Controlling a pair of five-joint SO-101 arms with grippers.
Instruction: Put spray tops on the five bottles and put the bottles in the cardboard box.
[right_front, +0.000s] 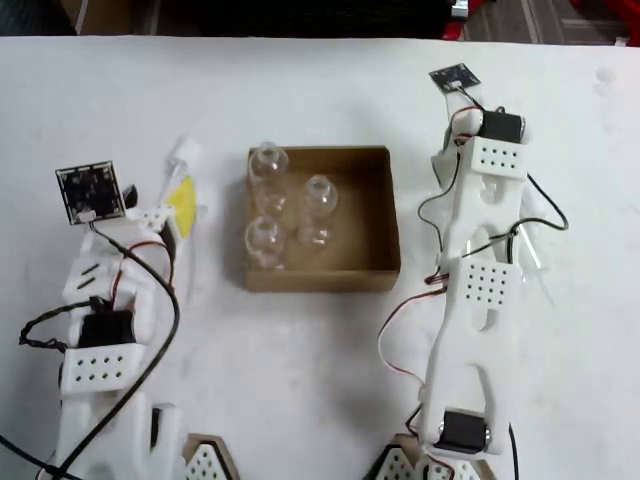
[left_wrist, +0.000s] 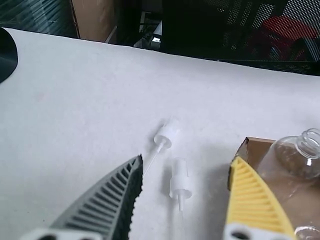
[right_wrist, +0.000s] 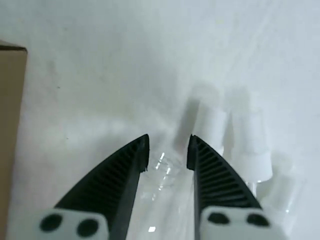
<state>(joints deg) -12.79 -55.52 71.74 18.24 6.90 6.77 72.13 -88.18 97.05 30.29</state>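
Toward the left edge of the bench (right_front: 300, 380), the left pincer (left_wrist: 188, 159) hangs wide open just above two loose spray tops (left_wrist: 180, 182) that lie on the white surface. Toward the right edge, the right pincer (right_wrist: 168, 139) is closed on a clear bottle (right_wrist: 161, 172) that fills the narrow gap between its jaws, with more white spray caps (right_wrist: 250, 145) just beside it. Farther out, mid-bench, the cardboard box (right_front: 320, 278) holds three clear bottles (right_front: 318, 195)

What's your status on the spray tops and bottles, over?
Left hand open by two spray tops. Right hand at a clear bottle. Three bottles in the cardboard box.
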